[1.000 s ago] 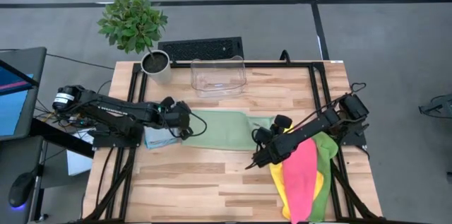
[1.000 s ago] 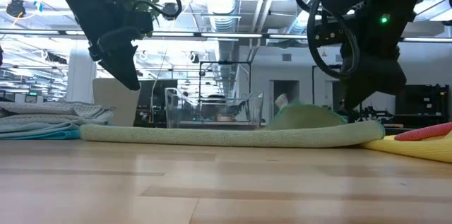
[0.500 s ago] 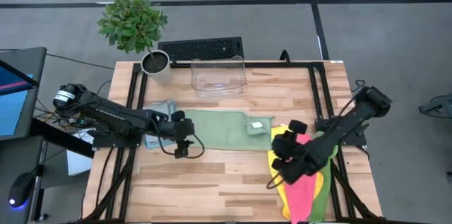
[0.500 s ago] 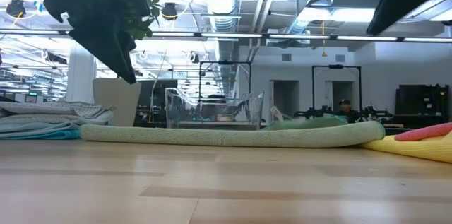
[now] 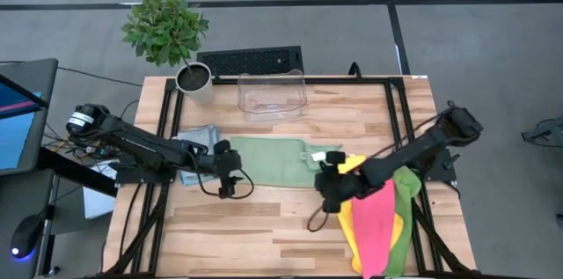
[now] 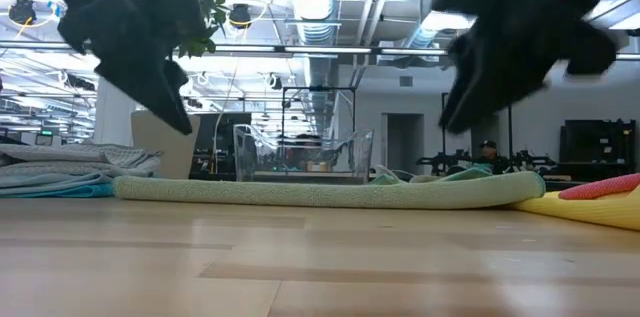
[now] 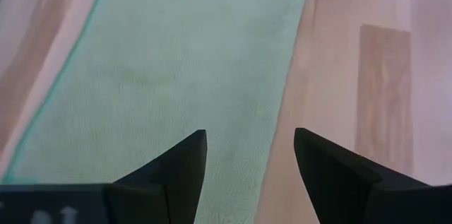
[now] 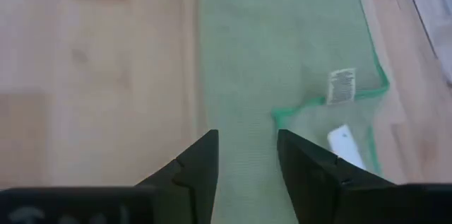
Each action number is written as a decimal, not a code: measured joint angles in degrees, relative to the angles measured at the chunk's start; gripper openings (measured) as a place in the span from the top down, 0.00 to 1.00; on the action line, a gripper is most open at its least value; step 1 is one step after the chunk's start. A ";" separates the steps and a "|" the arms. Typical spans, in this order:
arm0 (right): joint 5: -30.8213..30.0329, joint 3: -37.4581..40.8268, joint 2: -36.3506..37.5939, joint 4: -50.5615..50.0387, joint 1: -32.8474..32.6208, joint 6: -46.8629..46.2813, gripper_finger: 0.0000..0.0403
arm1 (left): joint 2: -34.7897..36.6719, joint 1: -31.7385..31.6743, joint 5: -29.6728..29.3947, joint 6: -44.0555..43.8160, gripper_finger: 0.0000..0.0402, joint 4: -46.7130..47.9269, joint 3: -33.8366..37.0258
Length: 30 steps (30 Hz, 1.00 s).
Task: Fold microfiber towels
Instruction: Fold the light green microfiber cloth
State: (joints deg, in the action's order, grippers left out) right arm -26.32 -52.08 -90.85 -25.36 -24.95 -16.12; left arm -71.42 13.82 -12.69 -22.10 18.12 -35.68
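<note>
My left tool hovers released over the left end of the pale green towel, which lies folded into a long strip across the middle of the wooden surface. My right tool hangs open and empty above the strip's right end, beside the pile of pink, yellow and lime towels.

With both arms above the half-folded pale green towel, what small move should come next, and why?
Probably lower only the right gripper, onto the right end of the pale green towel. It lies as a long folded strip; both jaws stand open and empty over its near edge, so another fold seems due.
</note>
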 joint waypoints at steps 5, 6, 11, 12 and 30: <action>0.96 -0.04 -6.21 4.29 4.24 7.24 0.55 | 0.00 0.28 0.72 -2.12 0.48 -2.52 2.40; 1.08 -0.10 -7.35 4.87 5.07 7.49 0.55 | 0.00 0.44 0.80 -2.14 0.48 -2.57 2.51; 3.79 -0.10 -9.98 4.61 8.47 7.33 0.57 | 0.02 0.48 0.84 -2.15 0.48 -2.66 2.60; 4.10 -0.08 -10.15 4.49 8.95 7.15 0.59 | 0.02 0.48 0.74 -2.09 0.48 -2.65 2.60; 3.56 -0.12 -1.68 -2.15 11.89 6.90 0.95 | 0.07 0.48 -0.28 -1.10 0.48 -2.69 2.60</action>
State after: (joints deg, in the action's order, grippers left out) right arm -22.75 -52.21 -92.53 -27.51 -13.06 -9.22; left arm -71.35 14.31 -12.97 -23.20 15.42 -33.08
